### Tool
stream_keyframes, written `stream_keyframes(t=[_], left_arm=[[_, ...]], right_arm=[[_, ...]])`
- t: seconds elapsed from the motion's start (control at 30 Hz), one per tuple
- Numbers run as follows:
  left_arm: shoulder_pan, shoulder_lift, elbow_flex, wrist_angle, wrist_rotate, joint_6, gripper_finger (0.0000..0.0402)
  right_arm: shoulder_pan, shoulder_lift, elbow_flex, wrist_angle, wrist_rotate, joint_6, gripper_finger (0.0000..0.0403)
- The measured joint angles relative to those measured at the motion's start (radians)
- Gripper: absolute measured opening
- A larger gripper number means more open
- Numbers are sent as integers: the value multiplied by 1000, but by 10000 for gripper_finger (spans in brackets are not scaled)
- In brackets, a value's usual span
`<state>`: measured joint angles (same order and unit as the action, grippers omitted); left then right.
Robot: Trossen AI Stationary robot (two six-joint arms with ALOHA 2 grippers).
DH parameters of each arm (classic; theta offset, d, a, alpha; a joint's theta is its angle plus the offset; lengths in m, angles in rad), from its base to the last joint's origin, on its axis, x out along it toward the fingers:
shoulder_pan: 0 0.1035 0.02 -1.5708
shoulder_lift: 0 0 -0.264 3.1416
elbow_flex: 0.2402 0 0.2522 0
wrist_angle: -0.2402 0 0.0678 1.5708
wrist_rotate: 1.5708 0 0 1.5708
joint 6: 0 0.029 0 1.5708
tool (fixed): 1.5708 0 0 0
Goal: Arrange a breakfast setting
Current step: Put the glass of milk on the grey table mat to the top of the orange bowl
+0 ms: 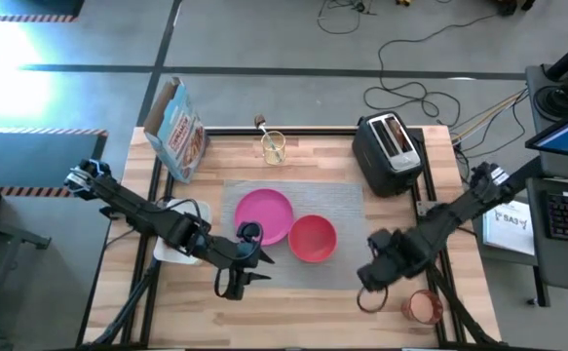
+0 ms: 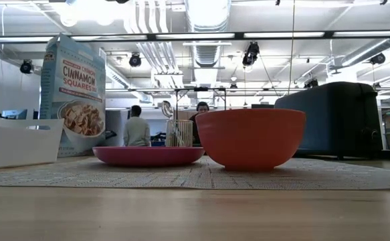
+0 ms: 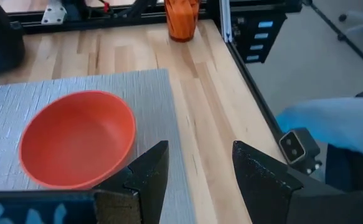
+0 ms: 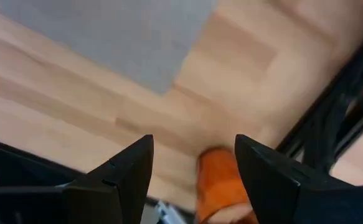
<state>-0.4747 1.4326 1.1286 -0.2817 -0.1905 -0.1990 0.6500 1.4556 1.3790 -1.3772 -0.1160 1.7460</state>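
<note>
The grey placemat (image 1: 342,200) lies mid-table with the pink plate (image 1: 262,214) and the red-orange bowl (image 1: 313,239) on it. The bowl also shows in the left wrist view (image 3: 75,146). The orange-tinted cup (image 1: 423,307) stands upright on the bare wood at the near right corner and shows between my right fingers in the right wrist view (image 4: 221,186). A metal spoon (image 2: 166,107) stands in a clear glass (image 1: 272,146) at the far edge. My left gripper (image 1: 243,285) is open and empty, near the plate's near side. My right gripper (image 1: 369,292) is open, just left of the cup, touching nothing.
A black toaster (image 1: 389,146) stands at the far right, a cereal box (image 1: 176,127) at the far left, and a white tray (image 1: 171,249) under my left arm. There is bare wood along the near edge.
</note>
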Motion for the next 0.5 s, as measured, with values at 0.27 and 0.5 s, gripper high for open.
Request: stream_keyframes(t=[0.27, 0.5], left_arm=[[0, -19, 0, -25, 10, 83, 162], [0, -21, -4, -25, 36, 128, 162]], right_arm=[[180, 103, 71, 38, -75, 361, 215], [263, 183, 133, 51, -78, 550, 214]])
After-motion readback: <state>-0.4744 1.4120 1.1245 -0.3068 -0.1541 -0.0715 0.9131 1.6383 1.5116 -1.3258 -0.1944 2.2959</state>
